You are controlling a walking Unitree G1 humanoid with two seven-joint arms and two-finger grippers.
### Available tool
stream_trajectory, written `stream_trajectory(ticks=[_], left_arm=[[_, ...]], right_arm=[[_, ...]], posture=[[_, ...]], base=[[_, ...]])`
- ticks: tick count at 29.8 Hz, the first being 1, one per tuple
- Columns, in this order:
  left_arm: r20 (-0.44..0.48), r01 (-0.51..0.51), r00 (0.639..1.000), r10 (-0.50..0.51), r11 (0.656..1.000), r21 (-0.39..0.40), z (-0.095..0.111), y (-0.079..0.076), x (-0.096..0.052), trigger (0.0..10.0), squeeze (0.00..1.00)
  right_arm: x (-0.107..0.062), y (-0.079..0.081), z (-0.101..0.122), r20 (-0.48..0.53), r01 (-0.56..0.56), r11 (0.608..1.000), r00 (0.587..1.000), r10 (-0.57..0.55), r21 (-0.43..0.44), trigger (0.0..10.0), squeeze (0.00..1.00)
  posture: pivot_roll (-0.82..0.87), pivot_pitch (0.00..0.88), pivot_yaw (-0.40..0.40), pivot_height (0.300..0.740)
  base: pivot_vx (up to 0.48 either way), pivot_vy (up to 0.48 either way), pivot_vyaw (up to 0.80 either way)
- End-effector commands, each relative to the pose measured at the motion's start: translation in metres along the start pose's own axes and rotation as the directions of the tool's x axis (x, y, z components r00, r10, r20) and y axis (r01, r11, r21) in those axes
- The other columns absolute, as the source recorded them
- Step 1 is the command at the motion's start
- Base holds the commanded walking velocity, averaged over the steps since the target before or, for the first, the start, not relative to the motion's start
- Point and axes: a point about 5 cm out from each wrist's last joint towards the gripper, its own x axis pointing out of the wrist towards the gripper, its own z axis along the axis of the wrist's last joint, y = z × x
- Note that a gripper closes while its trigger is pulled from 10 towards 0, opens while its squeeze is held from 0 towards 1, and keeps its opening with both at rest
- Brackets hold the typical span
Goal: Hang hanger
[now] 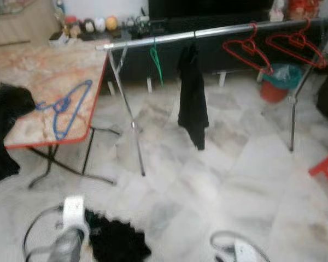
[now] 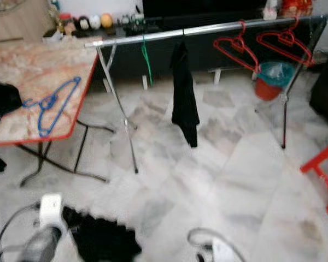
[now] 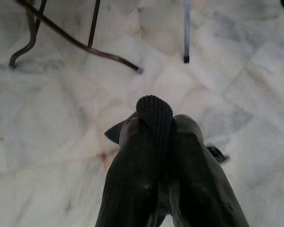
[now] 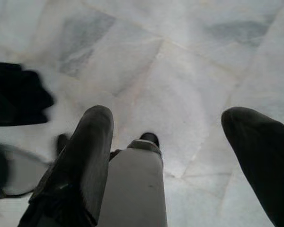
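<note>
Hanger, blue [image 1: 64, 108]: I see it lying flat on the marble-topped desk [image 1: 38, 71] at the left of the frame, beside a black garment [image 1: 5, 109] draped over the desk edge. A chrome rail [image 1: 218, 30] crosses the upper frame, carrying a green hanger [image 1: 156, 63], a hanging black garment [image 1: 192, 98] and two red hangers [image 1: 273, 46]. My left gripper [image 3: 154, 142] hangs low over the marble floor [image 1: 218, 180], jaws closed on a black cloth [image 1: 117, 240]. My right gripper [image 4: 175, 142] also hangs low, jaws apart and empty.

Head stereo downward; wrists facing floor [image 4: 180, 71].
</note>
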Motion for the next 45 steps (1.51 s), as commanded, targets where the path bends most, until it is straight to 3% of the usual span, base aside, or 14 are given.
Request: stream_trajectory(ticks=[1, 5, 45], left_arm=[[0.002, -0.025, 1.000, 0.025, 1.000, 0.002, 0.0001, 0.0094, -0.0015, 10.0, 0.00], [0.001, -0.025, 1.000, 0.025, 1.000, 0.001, 0.0001, 0.0093, -0.0014, 10.0, 0.00], [0.021, -0.034, 0.999, 0.034, 0.999, -0.022, 0.0037, 0.0089, -0.0003, 10.0, 0.00]], right_arm=[[0.0022, 0.0119, 0.0068, 0.021, -0.033, 0.999, 0.999, 0.033, -0.005, 10.0, 0.00], [0.0021, 0.0122, 0.0067, 0.022, -0.036, 0.999, 0.999, 0.035, 0.007, 10.0, 0.00], [0.0019, 0.0103, 0.0058, 0.021, -0.022, 1.000, 1.000, 0.021, 0.023, 10.0, 0.00]], posture=[[0.01, 0.021, 0.060, 0.740], [0.01, 0.017, 0.061, 0.740], [0.01, 0.021, 0.052, 0.740]], base=[[0.000, 0.337, 0.80], [0.000, 0.336, 0.66], [0.000, 0.337, 0.00]])
